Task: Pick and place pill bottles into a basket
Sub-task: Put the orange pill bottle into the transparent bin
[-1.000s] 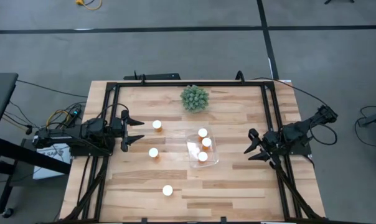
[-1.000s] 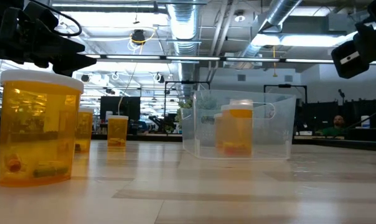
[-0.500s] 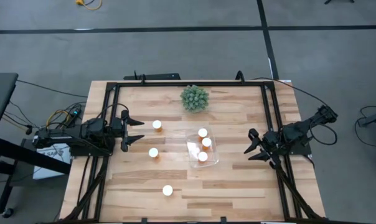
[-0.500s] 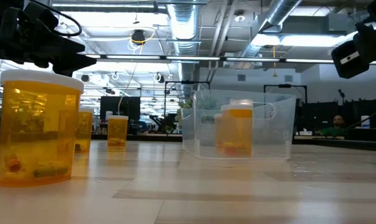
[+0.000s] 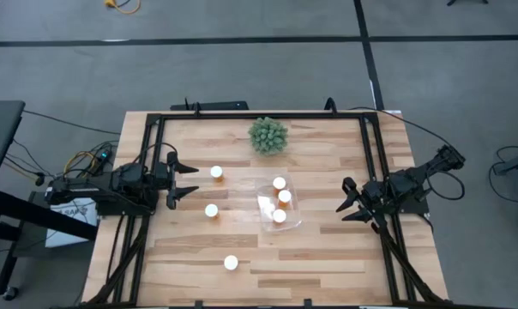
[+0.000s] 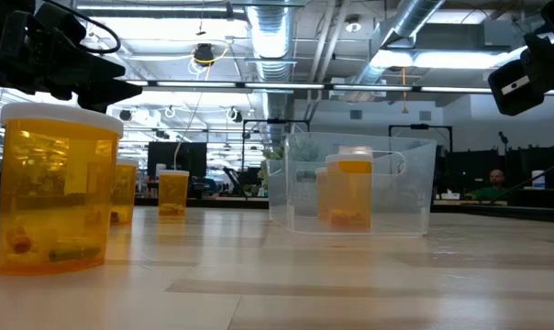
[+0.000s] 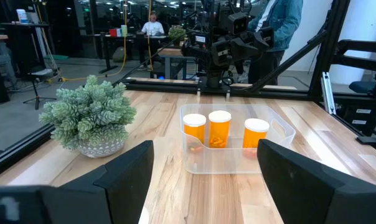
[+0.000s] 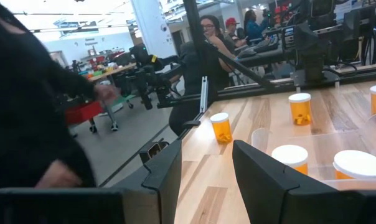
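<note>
The left gripper [image 5: 188,181] is hanging near the left edge of the table [image 5: 328,249] with its jaws standing wide and holding nothing. The right gripper [image 5: 349,201] is waiting near the right edge, its jaws only partly open and empty.

Just beside the left gripper, two pill bottles are standing on the wood: one [image 5: 216,172] a little toward the far edge and one [image 5: 211,210] a little toward the near edge. A third loose bottle [image 5: 231,263] is standing well apart from them, close to the near edge.

The basket [image 5: 292,216] is sitting about in the middle of the table, between the two grippers. Three bottles [image 7: 220,129] are standing upright inside it in a row.

A green spiky plant ball [image 5: 268,136] is resting near the far edge, behind the basket. In the right wrist view a person [image 8: 203,56] is showing beyond the table.
</note>
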Robot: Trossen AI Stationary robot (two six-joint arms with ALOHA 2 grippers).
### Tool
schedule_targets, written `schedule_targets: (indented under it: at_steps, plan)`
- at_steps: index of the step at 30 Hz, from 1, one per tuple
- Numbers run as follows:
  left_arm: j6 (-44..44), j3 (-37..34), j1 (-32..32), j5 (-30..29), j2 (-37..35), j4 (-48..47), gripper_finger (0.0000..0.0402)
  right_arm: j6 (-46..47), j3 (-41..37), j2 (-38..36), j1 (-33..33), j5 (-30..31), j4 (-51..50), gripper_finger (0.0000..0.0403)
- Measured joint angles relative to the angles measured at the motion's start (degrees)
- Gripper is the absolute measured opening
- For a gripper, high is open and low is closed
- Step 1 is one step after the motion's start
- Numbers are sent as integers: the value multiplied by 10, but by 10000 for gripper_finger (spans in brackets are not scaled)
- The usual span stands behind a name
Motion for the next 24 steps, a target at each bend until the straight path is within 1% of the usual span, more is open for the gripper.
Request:
schedule_targets:
  at_steps: [12, 15, 17, 20, 24]
  plan:
    - [0, 0, 0, -6, 0, 3, 277, 0, 0, 0, 0, 0, 0, 136]
    - [-7, 0, 0, 2, 0, 6, 277, 0, 0, 0, 0, 0, 0, 136]
    - [-34, -1, 0, 14, 0, 8, 277, 0, 0, 0, 0, 0, 0, 136]
    - [-98, -1, 0, 31, 0, 11, 277, 0, 0, 0, 0, 0, 0, 136]
    - [-232, -1, 0, 61, 0, 11, 277, 0, 0, 0, 0, 0, 0, 136]
